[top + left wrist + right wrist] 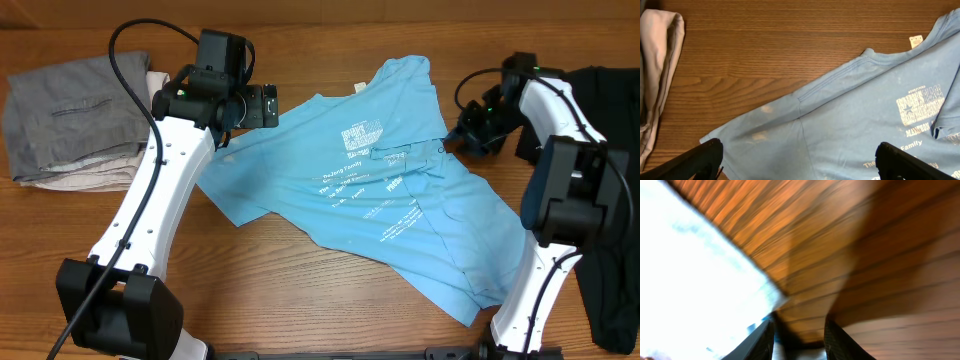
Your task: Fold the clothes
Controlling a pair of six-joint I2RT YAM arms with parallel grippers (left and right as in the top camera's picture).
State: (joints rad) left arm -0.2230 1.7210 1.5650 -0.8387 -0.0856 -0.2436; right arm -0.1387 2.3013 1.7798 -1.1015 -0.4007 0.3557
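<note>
The clothes are one light blue T-shirt (400, 215) lying spread on the wooden table, white print facing up. One sleeve (412, 154) lies folded in over the print. My left gripper (273, 106) hovers over the shirt's other shoulder and sleeve (790, 125). Its jaws (800, 156) stand wide open with nothing between them. My right gripper (462, 134) sits at the shirt's right edge by the folded sleeve. In the blurred right wrist view its fingers (799, 332) stand apart over bare wood, and the shirt (695, 280) lies just left of them.
A pile of grey and beige folded garments (75, 120) lies at the back left, its edge also in the left wrist view (657, 75). A black garment (612, 200) lies along the right side behind the right arm.
</note>
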